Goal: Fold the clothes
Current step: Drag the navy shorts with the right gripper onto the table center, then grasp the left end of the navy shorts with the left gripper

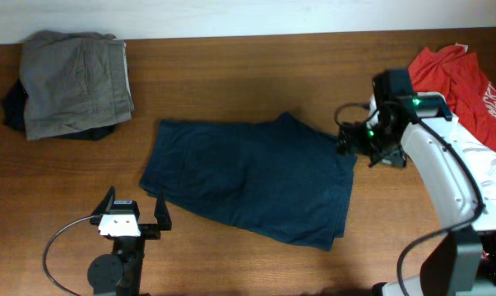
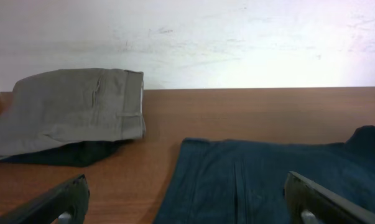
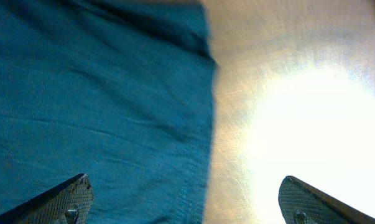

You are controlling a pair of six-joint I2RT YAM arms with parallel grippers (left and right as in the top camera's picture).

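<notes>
A dark blue garment (image 1: 252,181) lies folded flat in the middle of the table; it also shows in the left wrist view (image 2: 268,180) and the right wrist view (image 3: 100,106). My left gripper (image 1: 132,215) is open and empty, just off the garment's front left corner. My right gripper (image 1: 359,146) is open and empty, above the garment's right edge. In the right wrist view the fingers (image 3: 184,202) straddle that edge.
A folded grey garment (image 1: 76,82) lies on a dark one (image 1: 13,105) at the back left, also in the left wrist view (image 2: 69,112). A red garment (image 1: 465,82) lies at the back right. A white wall (image 2: 187,37) borders the table's far edge.
</notes>
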